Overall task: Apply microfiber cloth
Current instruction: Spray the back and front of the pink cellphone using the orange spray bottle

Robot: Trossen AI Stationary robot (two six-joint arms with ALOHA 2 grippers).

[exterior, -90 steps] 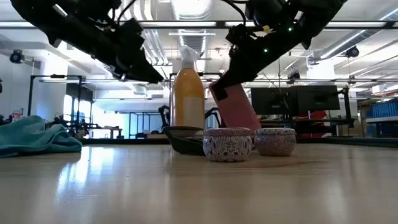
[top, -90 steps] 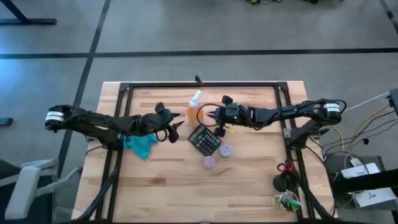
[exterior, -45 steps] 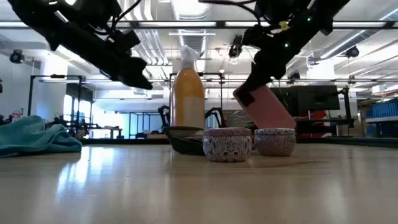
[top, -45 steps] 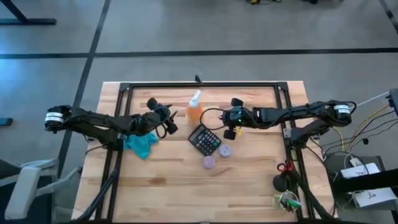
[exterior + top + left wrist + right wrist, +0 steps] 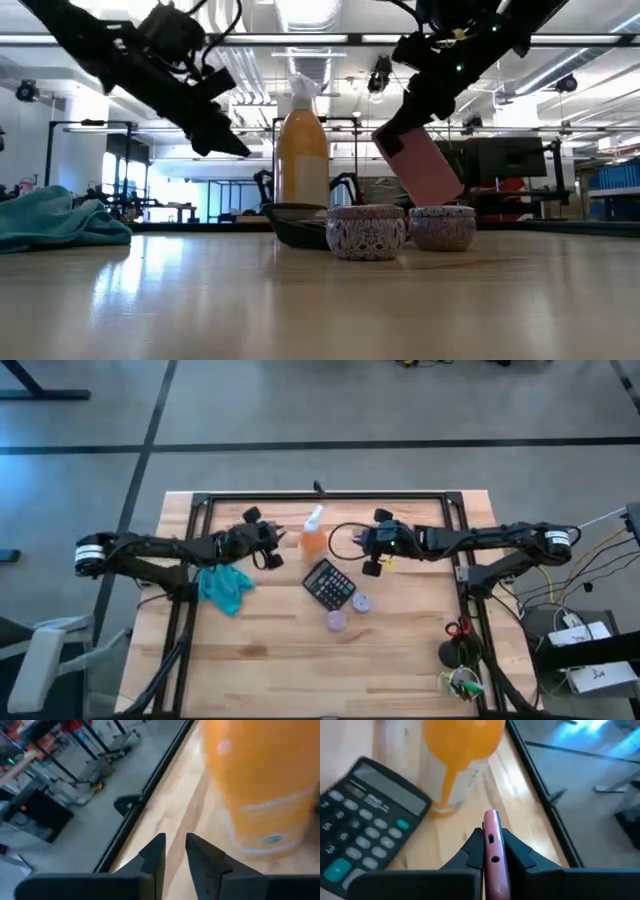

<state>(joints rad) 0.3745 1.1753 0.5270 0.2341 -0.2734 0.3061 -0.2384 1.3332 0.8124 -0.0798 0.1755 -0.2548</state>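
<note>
Since a second ago, your left gripper (image 5: 268, 550) has shifted slightly toward the back of the table, and your right gripper (image 5: 372, 561) has backed off to the right of the orange spray bottle. The teal cloth lies crumpled on the wooden table (image 5: 400, 660), near its left side, touching neither gripper. In the left wrist view the left fingers (image 5: 155, 857) stand pressed close with only a narrow slit between them, holding nothing, and the bottle fills the upper right of the frame. The right gripper is pinching a slim pink phone-like device (image 5: 492, 850), held above the table beside the black calculator (image 5: 329, 584). Two small patterned tins (image 5: 366, 232) sit just in front of the calculator.

To do this step well, you would likely bring the left gripper over the cloth, spread its fingers wide, and come down on the raised bunched part for a firm bite. Keep the right gripper's hold on the pink device steady so the cloth can meet it.
</note>
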